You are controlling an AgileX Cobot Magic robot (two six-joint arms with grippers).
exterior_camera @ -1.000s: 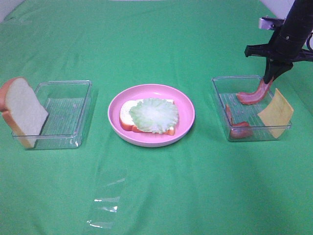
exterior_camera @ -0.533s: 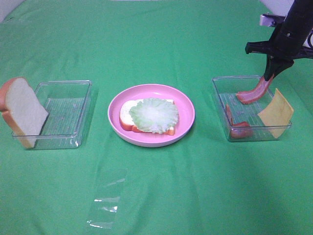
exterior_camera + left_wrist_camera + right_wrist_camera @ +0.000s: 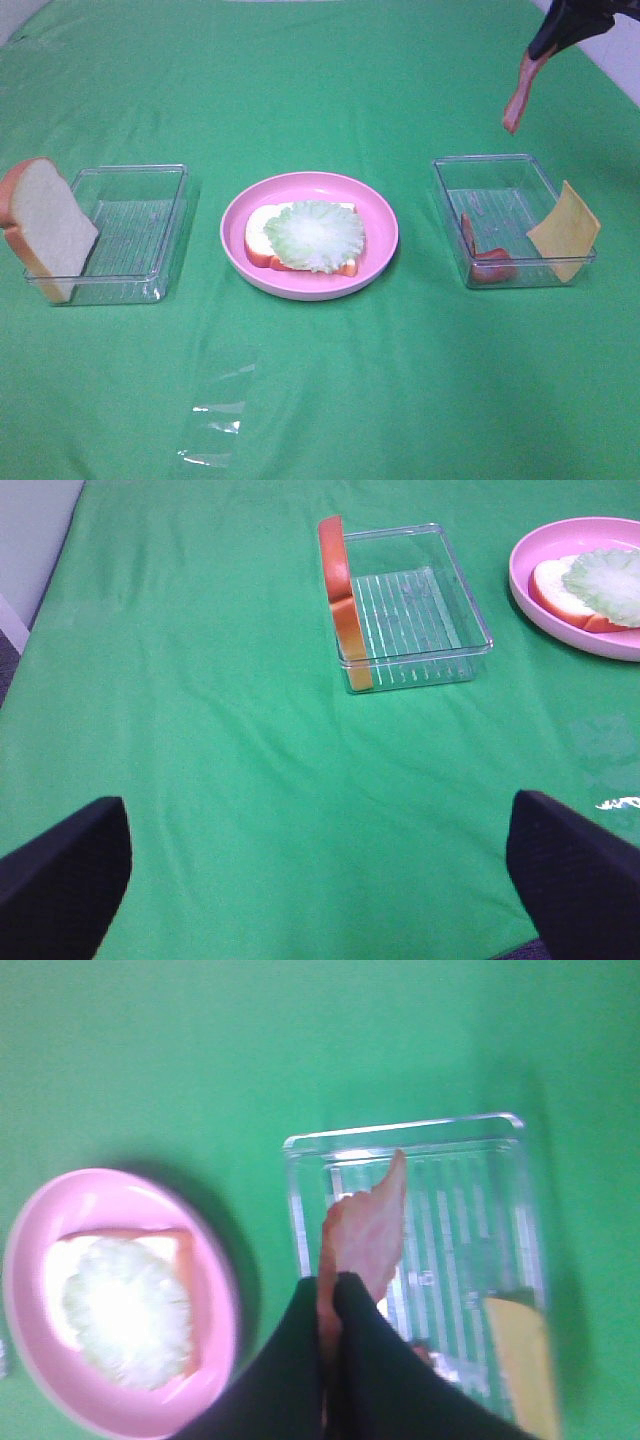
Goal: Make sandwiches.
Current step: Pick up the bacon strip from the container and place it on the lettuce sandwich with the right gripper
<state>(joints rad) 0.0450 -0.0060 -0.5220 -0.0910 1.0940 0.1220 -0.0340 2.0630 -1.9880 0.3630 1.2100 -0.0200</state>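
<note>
One limp bacon strip (image 3: 368,1232) pinched in right hand (image 3: 329,1295), above ribbed clear tray (image 3: 400,1129).

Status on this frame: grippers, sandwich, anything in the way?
Right gripper shut on bacon strip, hanging above right tray. Left gripper open. Lettuce on bread slice on pink plate. Nothing seen between bacon and plate.

Your cloth (image 3: 320,80) is plain green. At its centre, the pink plate (image 3: 380,215) carries white bread (image 3: 258,240) with an orange-brown crust and a pale green, ruffled lettuce leaf (image 3: 315,235). At three o'clock, the clear ribbed right tray (image 3: 500,165) holds a yellow-orange cheese square (image 3: 565,230) and reddish-brown bacon (image 3: 488,265). The bacon strip (image 3: 515,100) in the black right gripper (image 3: 543,45) is pinkish-red. At nine o'clock, a white, brown-crusted bread slice (image 3: 45,225).
</note>
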